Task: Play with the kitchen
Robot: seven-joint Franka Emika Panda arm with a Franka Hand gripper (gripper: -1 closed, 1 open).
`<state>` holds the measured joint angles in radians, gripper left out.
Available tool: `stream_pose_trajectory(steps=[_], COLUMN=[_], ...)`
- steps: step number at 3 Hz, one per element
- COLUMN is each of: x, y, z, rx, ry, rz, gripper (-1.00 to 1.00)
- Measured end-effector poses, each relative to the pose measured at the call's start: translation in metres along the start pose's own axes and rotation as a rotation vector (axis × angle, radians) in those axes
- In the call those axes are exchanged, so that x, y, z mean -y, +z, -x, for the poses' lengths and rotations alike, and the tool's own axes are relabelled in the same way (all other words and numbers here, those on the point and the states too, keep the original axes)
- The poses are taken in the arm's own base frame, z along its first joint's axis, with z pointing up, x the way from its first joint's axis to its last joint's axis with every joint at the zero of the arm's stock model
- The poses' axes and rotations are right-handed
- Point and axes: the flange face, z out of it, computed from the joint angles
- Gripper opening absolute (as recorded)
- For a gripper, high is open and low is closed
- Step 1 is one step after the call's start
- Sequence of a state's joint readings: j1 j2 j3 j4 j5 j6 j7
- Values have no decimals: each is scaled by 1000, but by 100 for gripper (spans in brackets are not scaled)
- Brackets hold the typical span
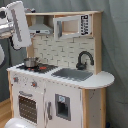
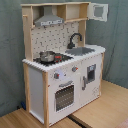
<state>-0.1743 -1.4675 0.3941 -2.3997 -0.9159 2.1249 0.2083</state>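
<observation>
— Where does the kitchen (image 1: 60, 75) stand?
— On a light wooden bench (image 2: 100, 107), in both exterior views, with a grey-green curtain (image 2: 10, 60) hanging behind it as the room's backdrop.
— And what's on it?
— A small metal pot (image 2: 46, 56) sits on the red-ringed stovetop (image 2: 57, 59). Just beside that is the sink (image 2: 82, 50) with the black faucet (image 2: 74, 38) curving over it. The grey hood (image 2: 48, 20) hangs above the stove, against the tile-patterned back. An upper cupboard door (image 2: 98, 11) stands swung open in the second exterior view. Below are the knobs and the oven door (image 2: 64, 95).
— The arm?
— A white arm (image 1: 17, 25) shows at the first exterior view's upper left, above the stove and apart from the kitchen. Its claw is open.
</observation>
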Motion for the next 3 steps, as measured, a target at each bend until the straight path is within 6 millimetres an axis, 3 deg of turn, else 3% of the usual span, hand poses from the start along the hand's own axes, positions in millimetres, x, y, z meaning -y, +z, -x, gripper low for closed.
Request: stream_pose_trajectory(steps=[2, 3], x=[10, 33], y=[58, 85], z=[24, 21], rx=[1, 1], ry=[30, 31], rz=[-117, -181], gripper=[100, 100])
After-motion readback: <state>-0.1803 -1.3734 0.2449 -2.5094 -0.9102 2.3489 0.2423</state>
